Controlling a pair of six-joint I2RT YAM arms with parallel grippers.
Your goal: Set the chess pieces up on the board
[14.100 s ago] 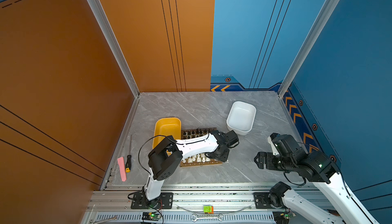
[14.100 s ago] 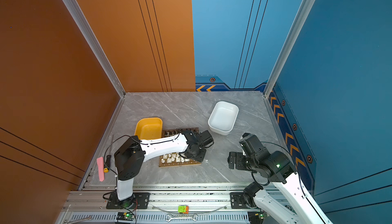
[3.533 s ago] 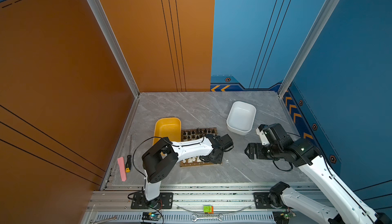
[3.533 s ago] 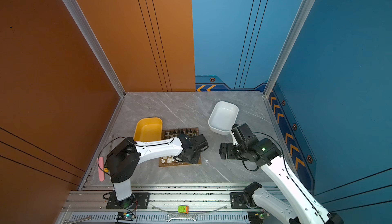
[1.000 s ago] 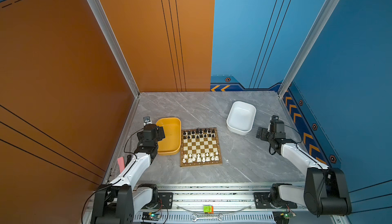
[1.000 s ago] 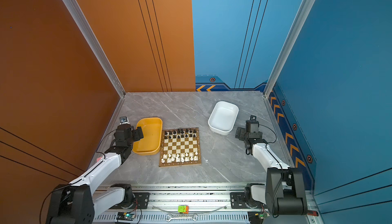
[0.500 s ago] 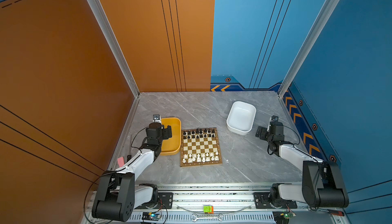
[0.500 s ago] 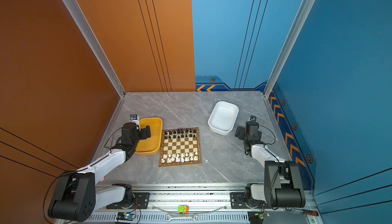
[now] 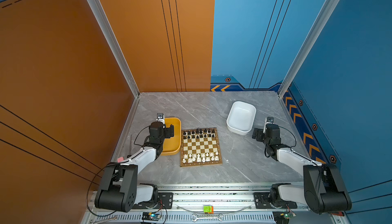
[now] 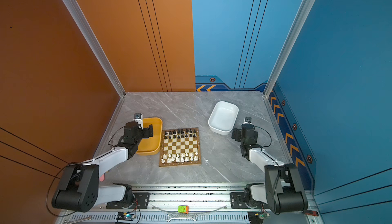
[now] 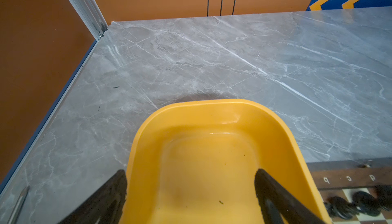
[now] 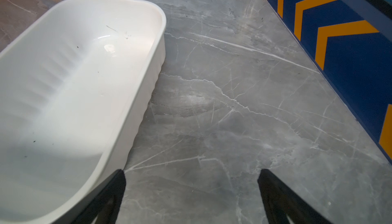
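The board (image 9: 201,165) (image 10: 180,165) lies mid-table. Black chess pieces (image 9: 199,133) (image 10: 179,133) fill its two far rows and white chess pieces (image 9: 200,157) (image 10: 179,157) stand along its near rows. My left gripper (image 9: 170,130) (image 10: 149,131) (image 11: 191,176) hangs open over the yellow tub (image 9: 172,146) (image 11: 212,114), left of the board, holding nothing. The left wrist view catches the board's lettered rim (image 11: 347,178) and some black pieces (image 11: 360,203). My right gripper (image 9: 256,133) (image 10: 234,134) (image 12: 192,176) is open and empty over bare table beside the white tub (image 9: 241,116) (image 12: 63,85).
Both tubs look empty. A pink item (image 9: 120,159) and a screwdriver (image 9: 129,148) lie by the left wall. A wrench (image 9: 206,218) and a green-orange block (image 9: 207,208) sit on the front rail. Walls close in the table's left, back and right.
The left arm, over the board seconds ago, has pulled back; in the last second its gripper slid rightward over the yellow tub. The right gripper has moved and come down lower.
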